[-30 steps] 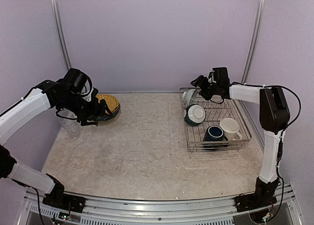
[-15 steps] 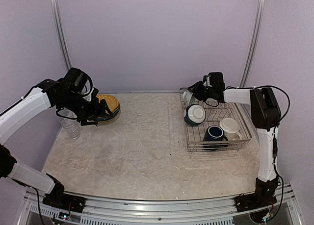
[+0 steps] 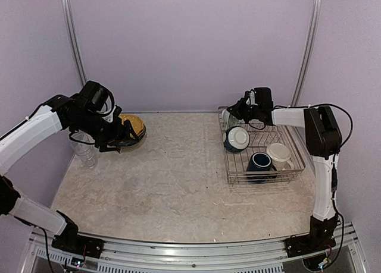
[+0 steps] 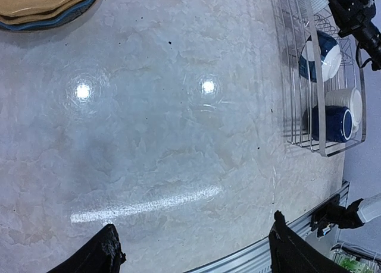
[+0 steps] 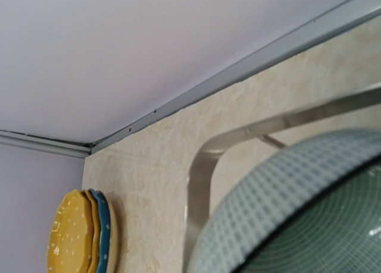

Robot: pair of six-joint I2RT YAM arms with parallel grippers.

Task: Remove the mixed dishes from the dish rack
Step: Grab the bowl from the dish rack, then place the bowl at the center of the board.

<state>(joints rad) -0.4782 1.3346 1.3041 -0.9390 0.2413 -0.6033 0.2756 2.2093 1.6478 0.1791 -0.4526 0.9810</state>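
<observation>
The silver wire dish rack (image 3: 292, 166) stands at the right. It holds a dark teal bowl with a white inside (image 3: 237, 138), a navy mug (image 3: 260, 162), a cream mug (image 3: 278, 154) and a pale green bowl (image 3: 228, 116) at its far left corner. My right gripper (image 3: 236, 113) is shut at that bowl's rim. In the right wrist view the pale green bowl (image 5: 297, 207) fills the lower right and the fingers are hidden. My left gripper (image 4: 196, 249) hangs open and holds nothing, beside the stacked yellow, blue and beige plates (image 3: 132, 129). A clear glass (image 3: 87, 155) stands below the left arm.
The plate stack (image 4: 41, 5) lies on the table's far left, close to the back wall. The rack (image 4: 321, 145) sits near the right wall. The metal rail (image 3: 190, 255) with both arm bases runs along the near edge.
My right gripper reached a little left to the pale green bowl and went from open to shut there. The left arm has hardly moved and stays open.
</observation>
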